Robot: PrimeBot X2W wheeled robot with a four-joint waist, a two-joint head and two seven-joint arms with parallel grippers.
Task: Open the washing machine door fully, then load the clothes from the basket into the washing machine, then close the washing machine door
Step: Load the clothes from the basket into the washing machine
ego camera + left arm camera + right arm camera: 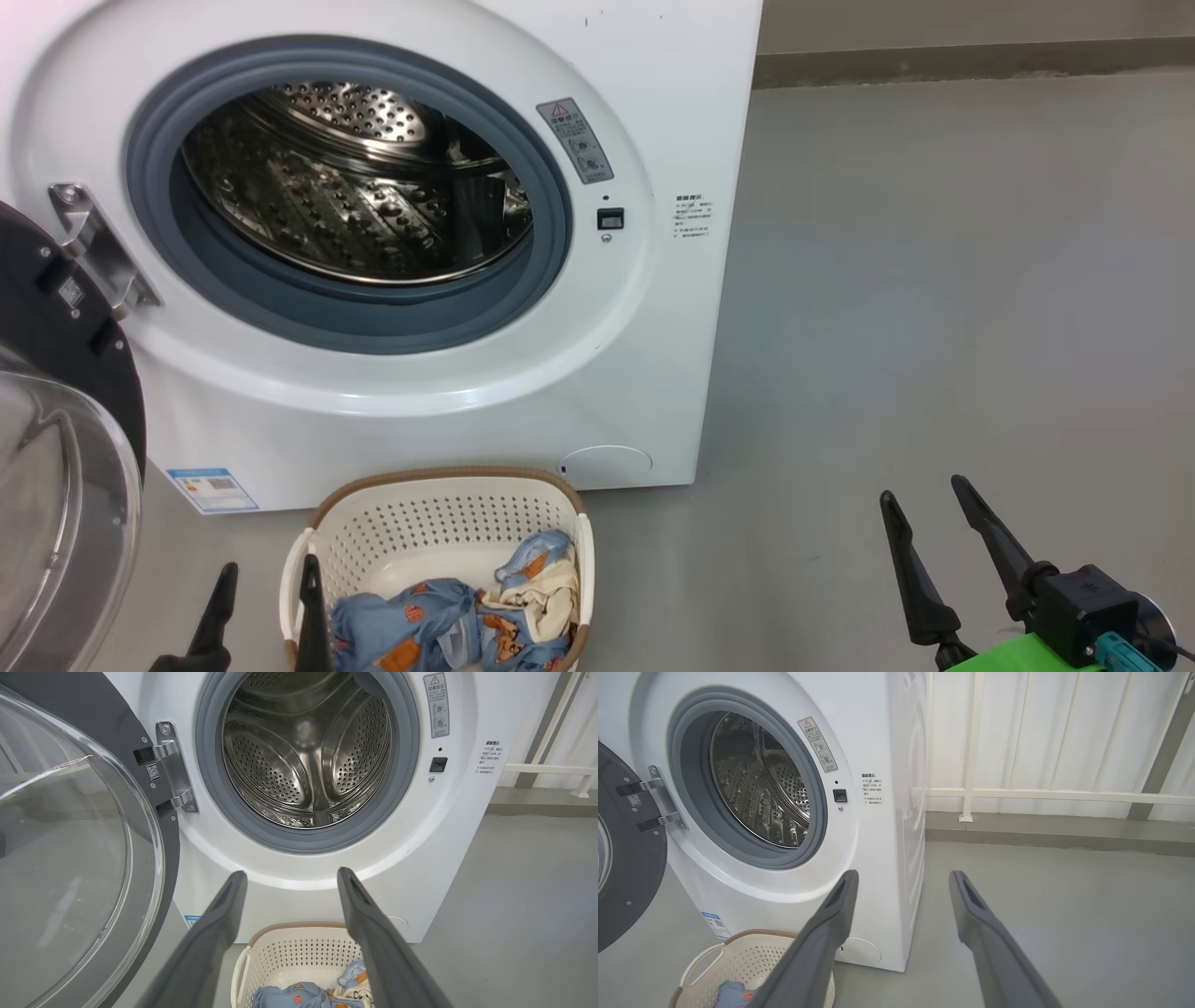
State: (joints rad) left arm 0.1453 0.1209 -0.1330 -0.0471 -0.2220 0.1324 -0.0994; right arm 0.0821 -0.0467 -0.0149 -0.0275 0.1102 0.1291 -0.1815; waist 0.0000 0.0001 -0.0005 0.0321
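Observation:
The white washing machine (653,103) stands with its steel drum (355,187) bare. Its door (56,448) is swung wide to the left on its metal hinge (98,247); the glass bowl (60,849) looms large in the left wrist view. The cream basket (448,509) sits on the floor in front, holding the light-blue and cream clothes (467,616). My left gripper (271,579) is open, low at the basket's left rim, one finger over the rim. My right gripper (929,499) is open over bare floor to the right, holding nothing.
Grey floor (934,280) stretches to the right of the washer. A white railing (1041,794) and a low kerb run along the wall behind. A blue energy sticker (213,489) marks the washer's lower left front.

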